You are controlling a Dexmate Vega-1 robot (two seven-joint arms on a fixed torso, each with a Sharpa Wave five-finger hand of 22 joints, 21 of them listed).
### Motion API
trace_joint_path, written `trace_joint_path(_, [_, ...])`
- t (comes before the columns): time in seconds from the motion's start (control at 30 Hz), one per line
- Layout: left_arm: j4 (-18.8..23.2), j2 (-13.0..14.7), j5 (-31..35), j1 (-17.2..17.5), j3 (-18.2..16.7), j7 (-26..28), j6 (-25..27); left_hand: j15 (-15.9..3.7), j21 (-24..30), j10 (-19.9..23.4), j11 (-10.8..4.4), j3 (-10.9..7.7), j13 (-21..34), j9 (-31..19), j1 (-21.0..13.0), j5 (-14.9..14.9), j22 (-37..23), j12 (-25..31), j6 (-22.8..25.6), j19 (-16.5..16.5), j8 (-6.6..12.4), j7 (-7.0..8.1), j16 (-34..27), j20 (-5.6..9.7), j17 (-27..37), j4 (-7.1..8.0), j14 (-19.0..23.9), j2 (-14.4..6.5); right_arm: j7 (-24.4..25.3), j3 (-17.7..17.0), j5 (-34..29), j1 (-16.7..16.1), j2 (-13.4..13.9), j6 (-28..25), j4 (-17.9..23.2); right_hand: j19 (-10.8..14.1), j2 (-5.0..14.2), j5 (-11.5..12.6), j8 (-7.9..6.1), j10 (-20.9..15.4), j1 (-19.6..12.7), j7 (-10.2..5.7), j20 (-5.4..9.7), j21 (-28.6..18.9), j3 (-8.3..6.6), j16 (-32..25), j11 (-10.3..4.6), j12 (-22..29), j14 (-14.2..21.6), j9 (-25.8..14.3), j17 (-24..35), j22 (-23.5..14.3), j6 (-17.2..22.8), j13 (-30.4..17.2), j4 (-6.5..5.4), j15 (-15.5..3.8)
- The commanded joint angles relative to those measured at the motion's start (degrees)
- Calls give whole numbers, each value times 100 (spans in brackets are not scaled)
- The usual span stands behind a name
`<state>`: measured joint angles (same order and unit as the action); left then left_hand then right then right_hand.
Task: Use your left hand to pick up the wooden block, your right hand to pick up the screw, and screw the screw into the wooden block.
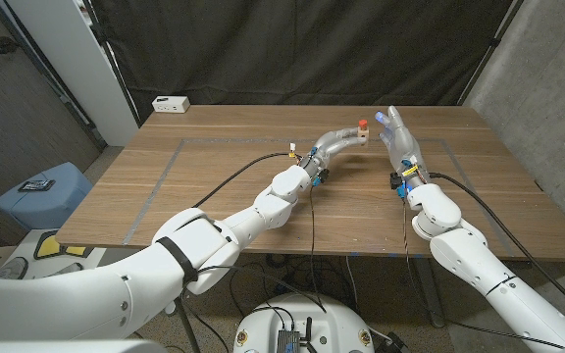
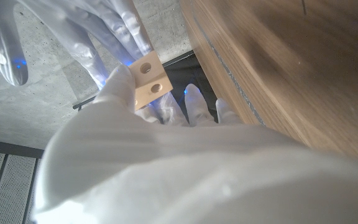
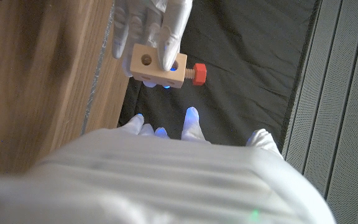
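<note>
We see the left hand (image 1: 339, 139) holding the wooden block (image 3: 158, 66) up off the table, thumb and fingertips pinching it by its sides. The block is pale, smooth, rectangular, with round holes drilled in it; two holes show in the left wrist view (image 2: 150, 80). The screw (image 3: 198, 73) sits in the block's end, its red ridged head sticking up from the top. In the head view the red head (image 1: 363, 126) shows just past the left fingertips.

The right hand (image 1: 398, 145) stands beside the block, a small gap between them, fingers straight and spread, grasping nothing. Both hands are covered in glossy translucent white gloves.

The table (image 1: 214, 186) is brown wood with visible grain and a thin taped rectangle outline. A white box (image 1: 171, 103) lies at the far corner beyond the left hand. Black curtain (image 1: 302, 49) hangs behind the table, with a grey concrete wall (image 1: 547, 88) to the right.
</note>
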<state>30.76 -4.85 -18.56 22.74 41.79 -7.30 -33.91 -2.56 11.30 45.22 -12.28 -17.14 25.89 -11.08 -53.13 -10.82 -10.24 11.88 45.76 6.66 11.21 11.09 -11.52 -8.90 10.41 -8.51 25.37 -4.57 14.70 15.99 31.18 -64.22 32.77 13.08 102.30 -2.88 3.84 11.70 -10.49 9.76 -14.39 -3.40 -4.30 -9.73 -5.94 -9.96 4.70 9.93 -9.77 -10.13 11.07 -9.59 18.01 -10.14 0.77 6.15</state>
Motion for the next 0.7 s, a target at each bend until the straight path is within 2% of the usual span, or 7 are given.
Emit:
trace_joint_path(0.03, [-12,-10,12,-4,10,3,7,-302,41,31,-15,-29,25,-8,-16,-43,-24,23,37,25,30,35,-13,-27,15,-6,35,0,-37,39,74,2,44,-14,9,-71,5,17,-39,352,52,-62,-10,-37,-20,-9,-25,-15,-710,-1,13,-16,47,-18,-26,64])
trace_joint_path(0.37, [3,-6,31,3,29,-4,6,-357,38,25,-20,-37,23,-7,-59,-49,-24,22,80,17,48,68,-15,-15,15,-34,32,2,3,82,-14,-4,243,-296,177,-166,26,18,-67,493,125,-37,-54,-40,-3,-18,-32,-8,-846,-1,25,-18,181,-17,-54,118])
trace_joint_path(0.7, [408,142,50,166,45,56,200,-383,37,38,-25,-45,25,-6,-99,-57,-24,27,93,16,55,70,-20,-10,21,-49,26,-5,167,55,-160,-76,466,-627,445,-212,43,19,-68,602,216,29,-120,-55,20,-44,-16,5,-920,-2,38,-20,253,-17,-94,135])
